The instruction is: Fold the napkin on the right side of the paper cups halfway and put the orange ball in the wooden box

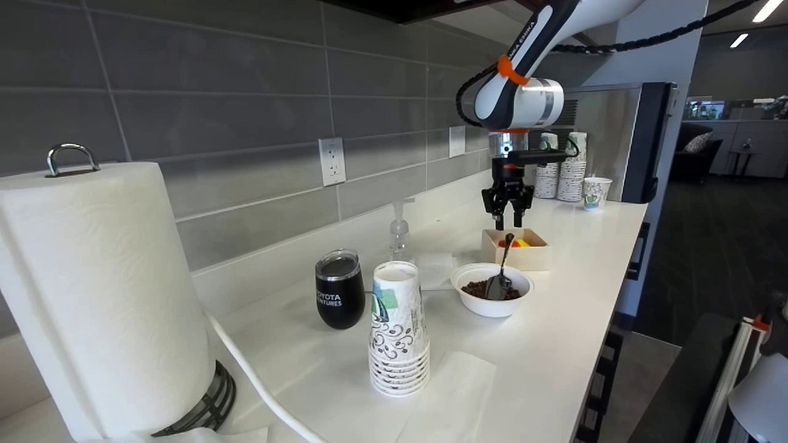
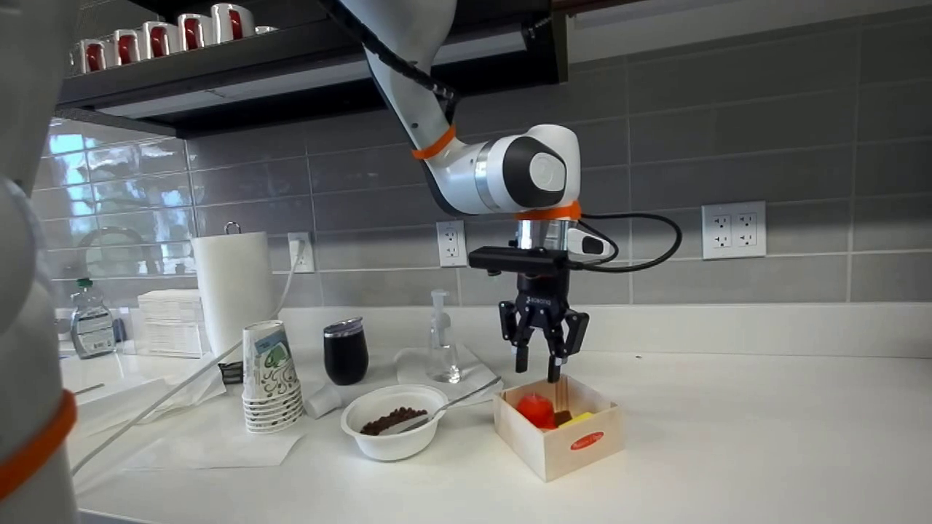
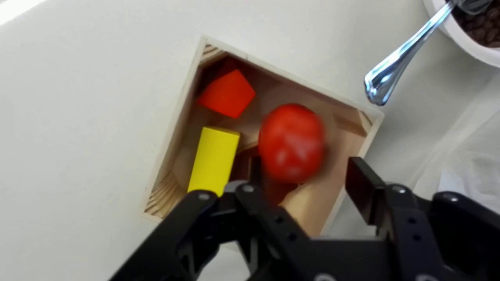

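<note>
Orange ball is inside the wooden box — above that box hangs the gripper, its 2 jaws wide apart, nothing between; best rise straight up, clear of the walls

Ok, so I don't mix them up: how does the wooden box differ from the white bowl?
Shape: the wooden box is square-cornered; the white bowl is round.
Finish: the box is pale wood with a red oval label; the bowl is white.
Contents: the box holds a red ball and a yellow block; the bowl holds dark beans and a spoon.
Both are open-topped and stand on the counter.
</note>
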`<state>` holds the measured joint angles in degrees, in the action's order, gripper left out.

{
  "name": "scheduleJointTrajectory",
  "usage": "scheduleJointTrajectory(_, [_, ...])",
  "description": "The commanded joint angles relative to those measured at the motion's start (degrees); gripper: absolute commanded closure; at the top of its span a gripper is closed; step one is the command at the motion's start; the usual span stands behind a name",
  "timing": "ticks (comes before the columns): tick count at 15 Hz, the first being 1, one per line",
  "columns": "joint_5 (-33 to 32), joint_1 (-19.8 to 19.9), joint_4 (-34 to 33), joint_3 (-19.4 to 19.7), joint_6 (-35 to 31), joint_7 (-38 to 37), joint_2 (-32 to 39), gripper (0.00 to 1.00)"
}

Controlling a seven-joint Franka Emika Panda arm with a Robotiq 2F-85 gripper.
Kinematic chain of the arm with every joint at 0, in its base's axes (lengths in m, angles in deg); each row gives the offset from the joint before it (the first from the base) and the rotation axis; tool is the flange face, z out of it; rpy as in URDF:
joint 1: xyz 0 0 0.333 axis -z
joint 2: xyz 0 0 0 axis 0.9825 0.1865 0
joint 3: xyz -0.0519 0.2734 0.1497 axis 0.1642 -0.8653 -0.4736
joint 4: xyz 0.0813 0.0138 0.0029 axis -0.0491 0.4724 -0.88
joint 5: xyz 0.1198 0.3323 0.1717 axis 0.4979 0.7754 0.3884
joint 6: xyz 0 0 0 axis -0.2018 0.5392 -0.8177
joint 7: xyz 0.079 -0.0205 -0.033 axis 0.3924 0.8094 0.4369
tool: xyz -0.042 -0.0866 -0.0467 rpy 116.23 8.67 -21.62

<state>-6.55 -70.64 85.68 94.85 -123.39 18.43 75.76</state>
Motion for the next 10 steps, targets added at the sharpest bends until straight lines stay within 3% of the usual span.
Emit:
scheduleJointTrajectory(1, [-2.0, -0.9, 2.0, -0.1, -2.3, -1.0, -1.8, 0.11])
scheduleJointTrajectory(2, [-2.3, -1.1, 2.0, -0.2, -2.3, -1.0, -1.8, 0.02])
scheduleJointTrajectory(3, [-2.5, -1.3, 1.9, -0.3, -2.1, -0.9, -1.8, 0.00])
scheduleJointTrajectory(10, [-4.4, -2.9, 0.7, -0.8, -1.2, -2.4, -0.7, 0.00])
